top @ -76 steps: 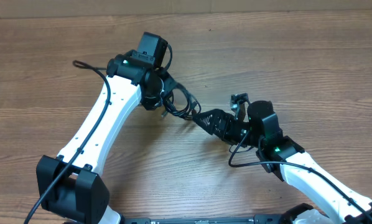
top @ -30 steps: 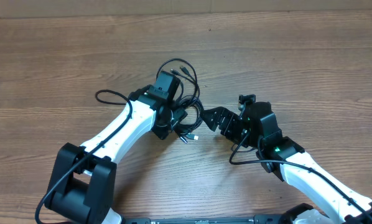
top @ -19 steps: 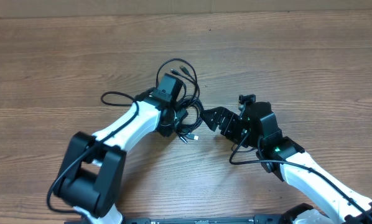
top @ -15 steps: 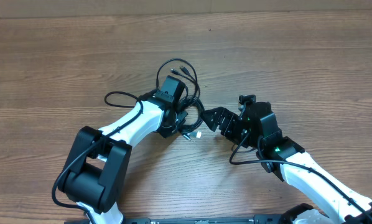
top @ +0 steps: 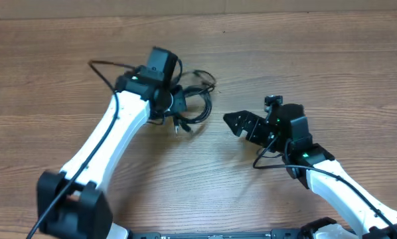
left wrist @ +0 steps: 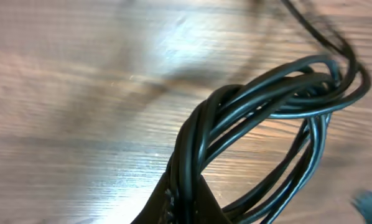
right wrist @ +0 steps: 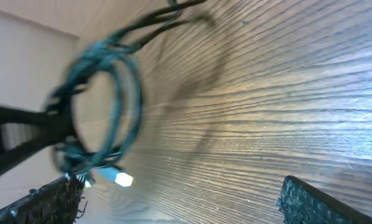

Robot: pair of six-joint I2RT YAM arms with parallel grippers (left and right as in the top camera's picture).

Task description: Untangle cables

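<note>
While the left gripper [top: 172, 107] hangs over the wooden table [top: 331, 60], we see it pressed together and pinching the cables [top: 195, 106], the black strands gathered into one thick twisted rope right where they enter its jaws. From the left wrist view that grip is plain: the cords run out from between the dark fingers [left wrist: 176, 208] at the bottom edge, wind around one another, then fan into a loop up and to the right of the left gripper. In the overhead view, the loop spreads over the wood just to the right of the left gripper, with one loose strand [top: 202, 74] trailing off on the far side of it. Now over to the right gripper [top: 230, 124]: it stands well apart from the left gripper, off to its right and a little nearer the robot's base, jaws spread wide, holding nothing and touching no cord. In the right wrist view we look back toward the left gripper, with the textured fingers [right wrist: 313, 202] at the bottom corners. Between them, blurred, we make out the loop and a silvery-white tip [right wrist: 120, 179] at its low end.
</note>
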